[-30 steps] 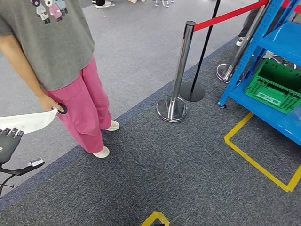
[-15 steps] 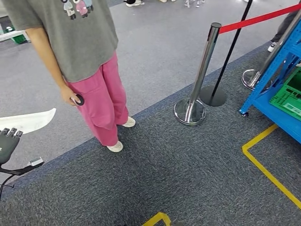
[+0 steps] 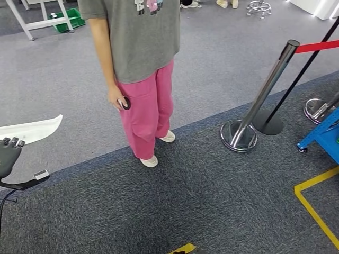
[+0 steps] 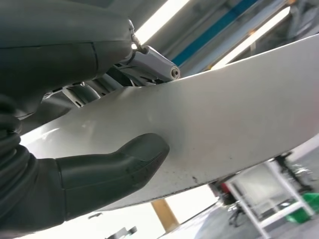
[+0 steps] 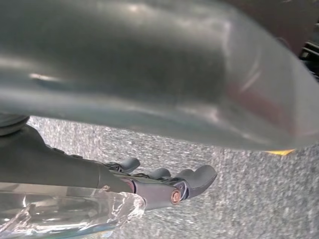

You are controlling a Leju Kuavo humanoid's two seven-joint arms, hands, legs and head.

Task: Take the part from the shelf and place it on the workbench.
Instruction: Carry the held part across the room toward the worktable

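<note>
The part is a long, flat white panel (image 3: 32,129) at the left edge of the head view. My left hand (image 3: 8,159) grips it from below. In the left wrist view the panel (image 4: 233,114) runs across the picture, with the grey thumb (image 4: 112,169) pressed against its near face and the fingers behind it. My right hand (image 5: 165,186) hangs over grey carpet with its fingers stretched out and nothing in them. A corner of the blue shelf (image 3: 323,135) shows at the right edge.
A person in a grey shirt and pink trousers (image 3: 148,106) stands close ahead, holding a small black item (image 3: 125,103). A chrome post (image 3: 256,106) with a red rope (image 3: 315,46) stands to the right. Yellow floor tape (image 3: 315,211) lies right. A green crate (image 3: 68,18) sits far back.
The camera has turned left, so the whole scene has shifted right and the shelf's green crate has left the picture. The left hand still holds the white panel.
</note>
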